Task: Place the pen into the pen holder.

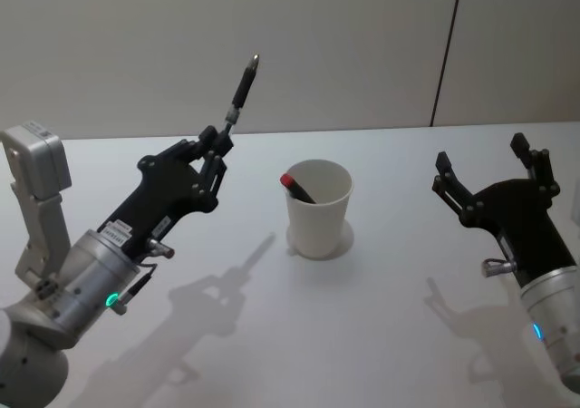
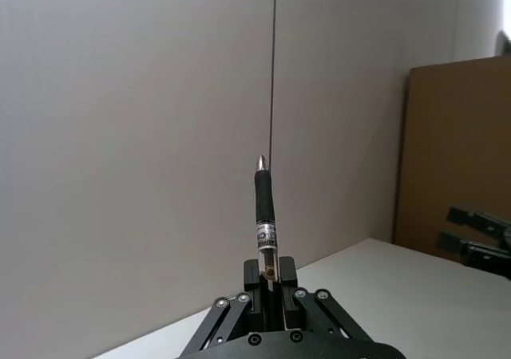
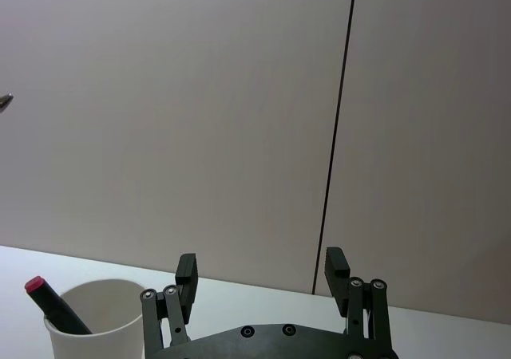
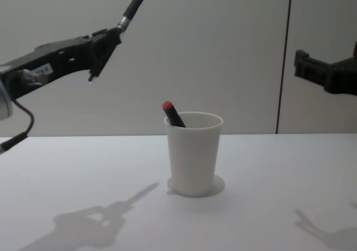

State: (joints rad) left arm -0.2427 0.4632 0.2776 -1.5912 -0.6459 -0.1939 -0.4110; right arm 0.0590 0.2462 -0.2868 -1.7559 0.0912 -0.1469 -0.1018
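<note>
So here's where we're at: our left end effector [image 1: 220,140] is clenched on the pen [image 1: 241,89], gripping it near the lower end, up in the air off to the left of the pen holder [image 1: 319,213]. The pen's long axis runs up and away from us, with the silver tip at the top, so it's basically pointing at the wall and not at the cup. The pen holder stands upright mid-tabletop [image 1: 381,335], lower than the left end effector and to its right, with a red-tipped pen [image 1: 295,188] leaning inside against the rim. Our right end effector [image 1: 480,152] hangs off to the right of the cup, fingers spread, holding nothing. We reckon the pen needs swinging over the rim and tipping toward vertical before any drop.
</note>
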